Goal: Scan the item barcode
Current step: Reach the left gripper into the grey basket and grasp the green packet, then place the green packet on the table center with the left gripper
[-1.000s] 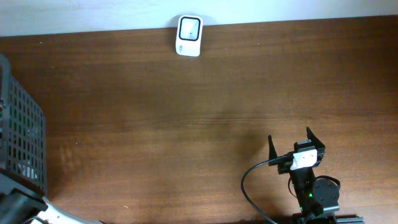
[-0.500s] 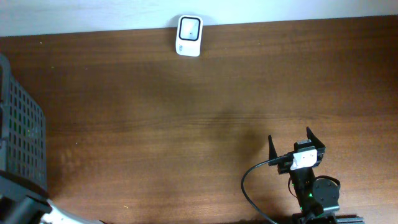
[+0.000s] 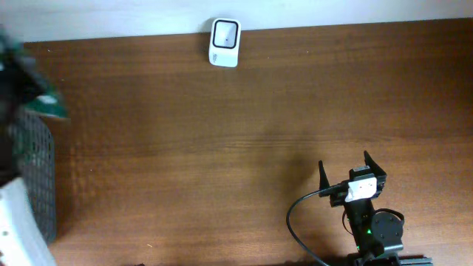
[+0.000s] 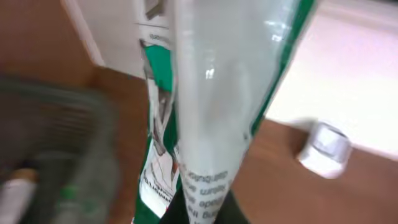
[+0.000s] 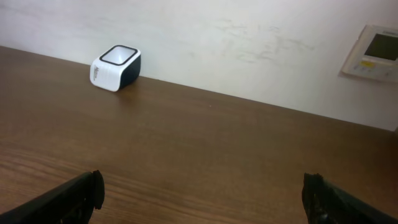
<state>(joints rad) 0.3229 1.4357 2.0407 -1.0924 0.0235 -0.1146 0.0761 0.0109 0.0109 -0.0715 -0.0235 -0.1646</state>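
Note:
The item is a green and white packet (image 4: pixel 211 93) with a clear plastic face. It fills the middle of the left wrist view, and my left gripper (image 4: pixel 199 213) is shut on its lower end. From overhead the packet (image 3: pixel 46 103) is a green blur at the far left edge, above the basket. The white barcode scanner (image 3: pixel 224 42) stands at the table's back edge by the wall, also seen as scanner (image 4: pixel 324 148) and scanner (image 5: pixel 116 67). My right gripper (image 3: pixel 345 164) rests open at the front right with nothing between its fingers (image 5: pixel 81 193).
A grey plastic basket (image 3: pixel 33 170) stands at the left edge of the table, blurred in the left wrist view as basket (image 4: pixel 50 149). A black cable (image 3: pixel 295 222) loops beside the right arm. A white wall panel (image 5: pixel 376 51) hangs behind the table.
My left gripper has shut and the arm has swung up from the front-left corner to over the basket, carrying the green packet. The right arm has not moved.

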